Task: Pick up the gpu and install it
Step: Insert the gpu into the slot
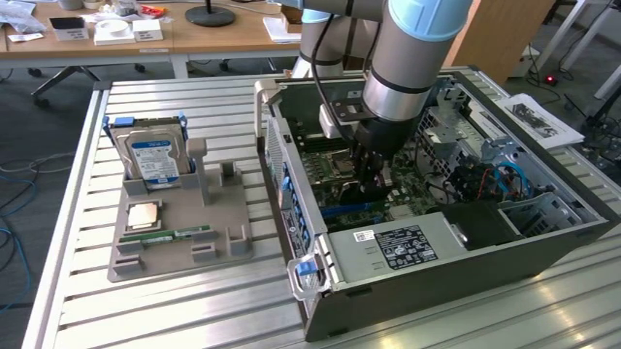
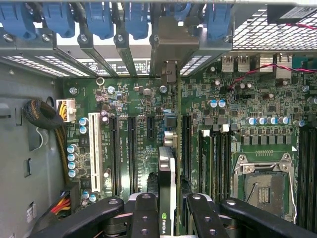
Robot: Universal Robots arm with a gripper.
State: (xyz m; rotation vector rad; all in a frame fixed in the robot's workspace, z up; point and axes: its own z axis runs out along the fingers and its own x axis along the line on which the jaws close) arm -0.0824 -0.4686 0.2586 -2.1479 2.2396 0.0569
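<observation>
Claw (image 2: 168, 214) is clamped on the gpu (image 2: 167, 178), held edge-on over the motherboard (image 2: 138, 99) inside the open case (image 1: 456, 254). Seating it well probably wants the card upright, edge aligned over its slot, pressed evenly. One gpu; on the tray (image 1: 218, 218) toward the tabletop's (image 1: 174, 313) edge at the exterior view's left, one hard drive (image 1: 155, 156), one memory stick (image 1: 179, 235).

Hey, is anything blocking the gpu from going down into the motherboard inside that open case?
Nothing visible does. The pincer holds the gpu edge-on over the motherboard; the slots beside it are bare. The spot directly under the card is hidden.
</observation>
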